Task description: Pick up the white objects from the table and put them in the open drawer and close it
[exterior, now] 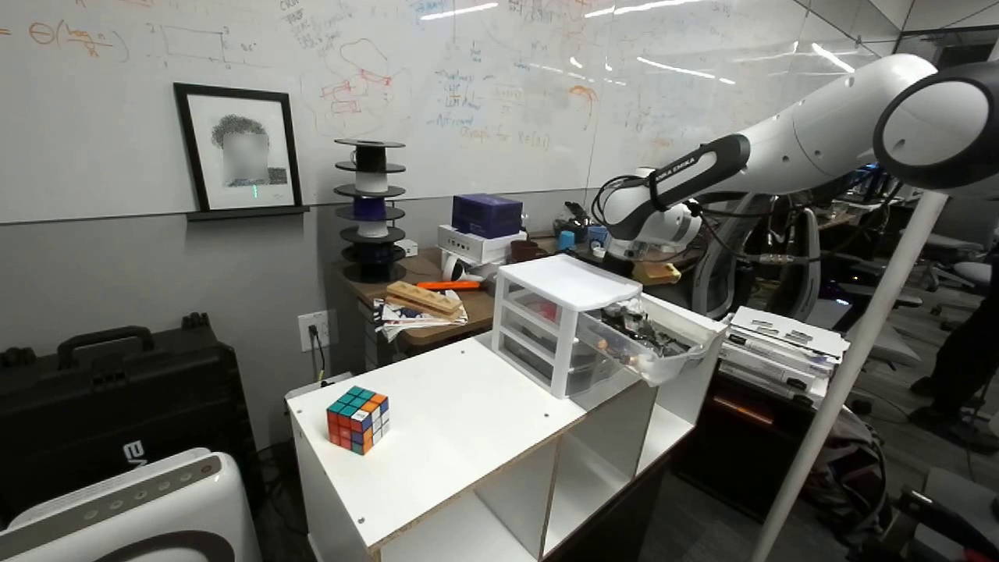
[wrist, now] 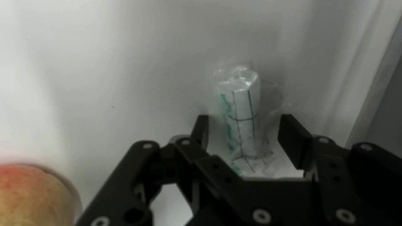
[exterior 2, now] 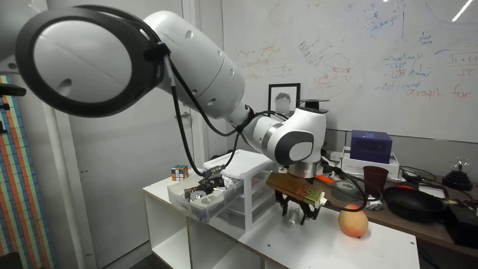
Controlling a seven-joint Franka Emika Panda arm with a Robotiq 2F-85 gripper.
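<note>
One white object point(wrist: 241, 116), a small pale roll in clear wrapping with green and dark marks, lies on the white table point(wrist: 84, 78). It also shows in an exterior view point(exterior 2: 293, 216). My gripper point(wrist: 243, 130) is open, its fingers on either side of the roll with gaps on both sides. In an exterior view the gripper point(exterior 2: 295, 218) is low over the table point(exterior 2: 392, 246) beside the drawer unit. The translucent drawer point(exterior: 667, 367) is pulled out, holding dark and silvery items; it also shows in an exterior view point(exterior 2: 201, 211). No other white object but the drawer unit is discernible on the table.
A peach-like fruit point(exterior 2: 353, 221) stands near the gripper, also in the wrist view point(wrist: 31, 194). The drawer unit point(exterior: 570, 281) stands close on the gripper's other side. A puzzle cube point(exterior: 358, 419) sits at the table's far end. A cluttered brown desk point(exterior: 425, 336) adjoins.
</note>
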